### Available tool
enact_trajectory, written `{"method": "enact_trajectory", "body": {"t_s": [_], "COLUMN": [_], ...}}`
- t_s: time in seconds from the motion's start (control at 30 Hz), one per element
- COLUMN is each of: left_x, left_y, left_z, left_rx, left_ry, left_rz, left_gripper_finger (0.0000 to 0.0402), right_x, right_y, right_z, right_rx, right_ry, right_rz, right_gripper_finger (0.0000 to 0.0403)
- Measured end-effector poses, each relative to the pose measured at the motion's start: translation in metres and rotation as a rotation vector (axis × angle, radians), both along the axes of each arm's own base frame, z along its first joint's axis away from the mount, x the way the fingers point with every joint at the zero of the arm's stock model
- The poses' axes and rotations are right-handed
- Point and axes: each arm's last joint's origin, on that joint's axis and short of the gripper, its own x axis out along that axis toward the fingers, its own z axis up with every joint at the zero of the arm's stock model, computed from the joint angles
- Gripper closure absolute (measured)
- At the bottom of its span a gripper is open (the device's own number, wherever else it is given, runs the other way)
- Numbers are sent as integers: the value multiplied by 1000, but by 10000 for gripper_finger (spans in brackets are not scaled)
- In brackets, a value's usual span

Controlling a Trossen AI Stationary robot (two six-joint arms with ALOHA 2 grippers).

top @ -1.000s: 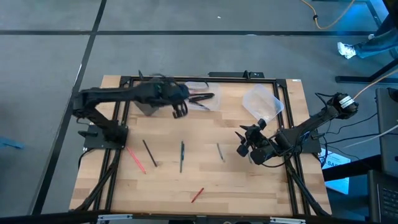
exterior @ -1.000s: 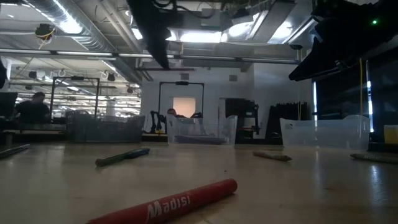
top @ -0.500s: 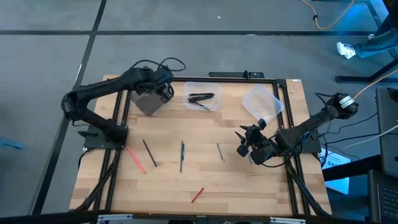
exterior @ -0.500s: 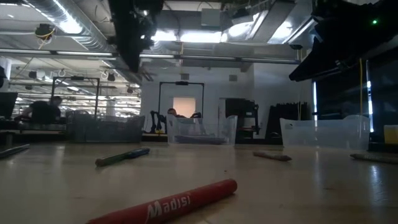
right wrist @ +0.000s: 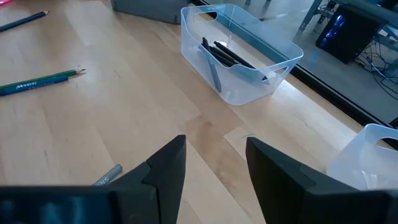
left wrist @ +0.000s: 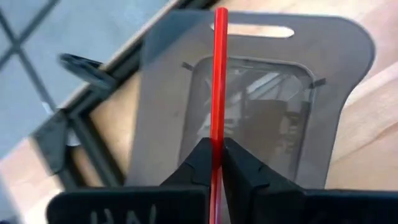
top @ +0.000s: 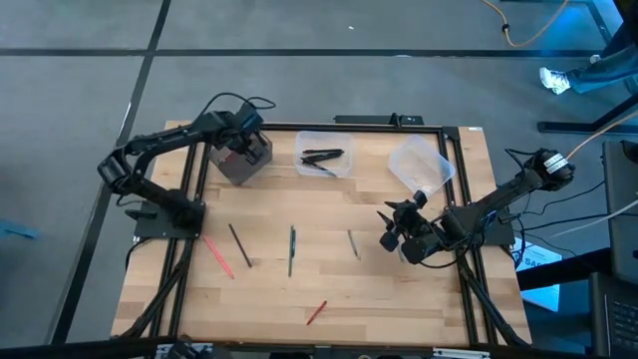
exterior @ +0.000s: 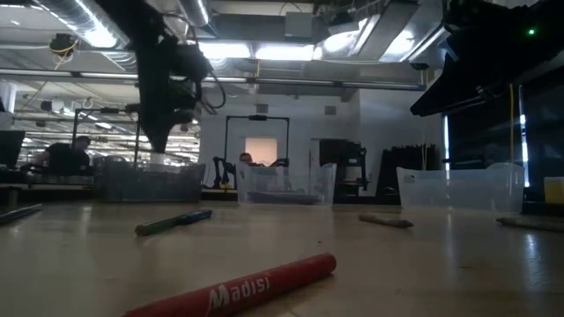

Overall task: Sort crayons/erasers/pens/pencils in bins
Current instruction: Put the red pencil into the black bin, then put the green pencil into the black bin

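Observation:
My left gripper point(top: 242, 150) hangs over the see-through smoky grey box point(top: 242, 163) at the table's far left, shut on a thin red stick point(left wrist: 218, 74). My right gripper point(top: 391, 221) waits open, low over the table's right part. The clear squarish tub point(top: 324, 155) holds black pens point(right wrist: 227, 55). The clear rounded tub point(top: 424, 165) stands at the far right. Loose on the table lie a pink stick point(top: 219, 254), a black one point(top: 239, 244), a green-blue one point(top: 291, 249), a grey one point(top: 353, 242) and a red crayon point(top: 316, 312). My left gripper pinches the red stick between its two fingers point(left wrist: 239, 165), at a point on its shaft point(left wrist: 216, 140) just ahead of the tips. It comes from above, pointing down. The stick's free end point(left wrist: 221, 12) reaches out past the fingertips, lifted clear over the grey box's opening point(left wrist: 261, 124).
A black frame rail point(top: 329, 125) runs along the table's far edge behind the bins. In the low view the red crayon point(exterior: 238, 286) lies nearest, with the green-blue stick point(exterior: 172, 222) and grey stick point(exterior: 385, 221) farther back. Bare wood point(top: 399, 299) shows at the near right.
My left gripper has swung from beside the clear squarish tub toward the table's left edge and now hangs over the grey box. The right arm and the sticks on the table have stayed where they were.

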Motion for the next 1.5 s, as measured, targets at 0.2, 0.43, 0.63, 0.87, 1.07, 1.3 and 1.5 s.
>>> {"method": "enact_trajectory", "body": {"t_s": [0.2,0.43,0.63,0.87,1.07,1.3,1.5], "left_x": [-13,-18,-21,-25,-26,-26,-25], "left_y": [3,1,-2,-6,-8,-7,-7], "left_z": [-24,-46,-58,-69,-73,-72,-72], "left_rx": [-29,-8,6,8,6,11,14], "left_ry": [-16,-40,-53,-52,-49,-54,-43], "left_rz": [10,18,17,18,18,18,-10], "left_gripper_finger": [382,391,379,379,374,359,340], "right_x": [0,0,0,0,0,0,0], "right_y": [0,0,0,0,0,0,0], "right_z": [0,0,0,0,0,0,0], "right_rx": [0,-1,-3,-6,-6,-6,-6], "right_ry": [0,0,2,4,4,4,4], "right_rz": [0,0,1,3,3,2,3], "right_gripper_finger": [231,231,231,231,231,231,231]}}
